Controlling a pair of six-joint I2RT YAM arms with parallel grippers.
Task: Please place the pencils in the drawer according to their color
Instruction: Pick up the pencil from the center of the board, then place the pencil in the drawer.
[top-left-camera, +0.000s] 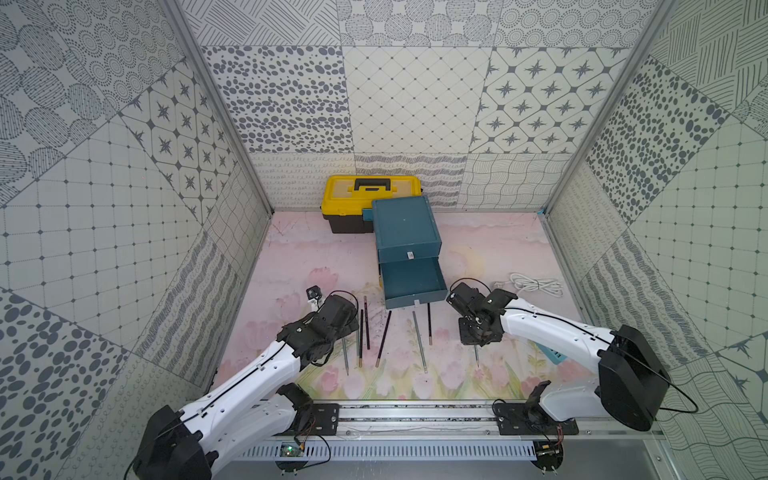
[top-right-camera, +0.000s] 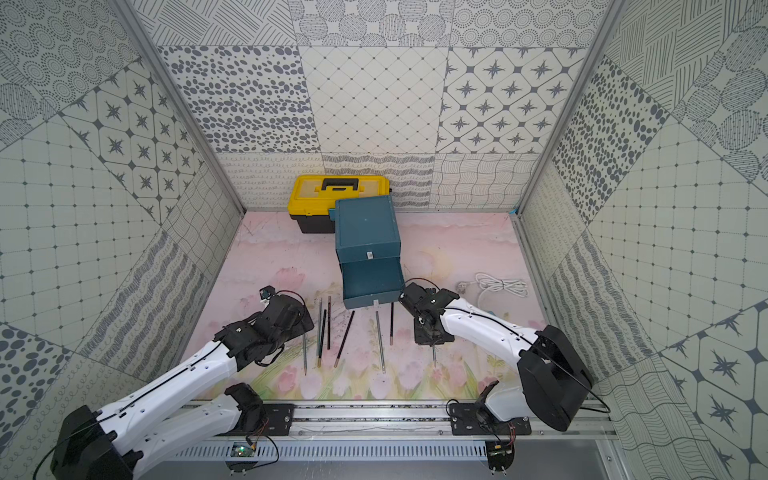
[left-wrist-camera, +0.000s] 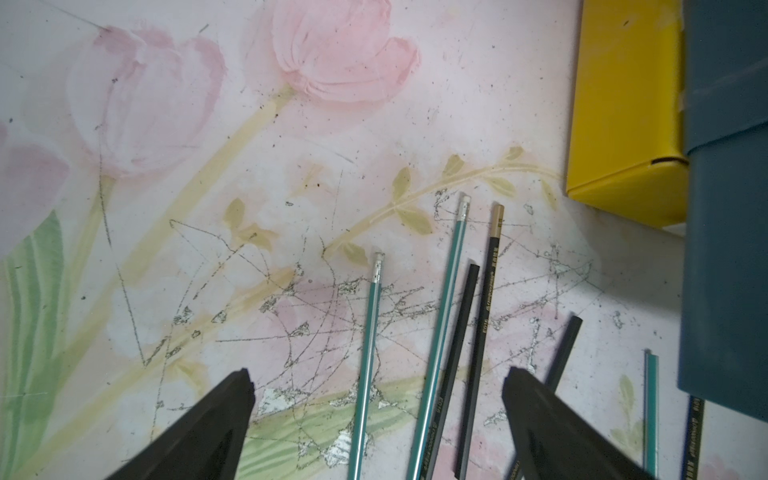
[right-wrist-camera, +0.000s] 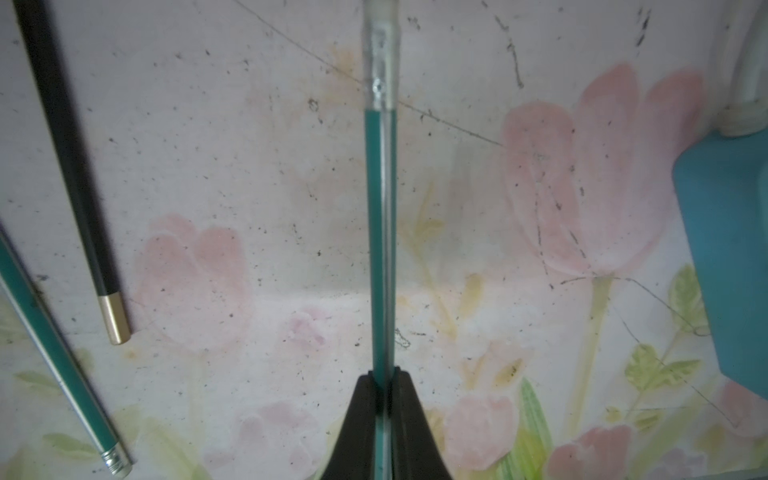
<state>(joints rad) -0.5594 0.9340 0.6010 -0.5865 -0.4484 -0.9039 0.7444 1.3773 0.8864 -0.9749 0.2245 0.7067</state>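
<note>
Green pencil clamped tight in the right gripper, near the open drawer. It looks light, stiff and slick, likely to swivel, so hold nearer mid-shaft. Left gripper gapes wide over the loose pencils, holding nothing.

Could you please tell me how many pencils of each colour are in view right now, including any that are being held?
Teal-green striped pencils: 4, one held in the right gripper
Black pencils: 4
Total: 8
</note>
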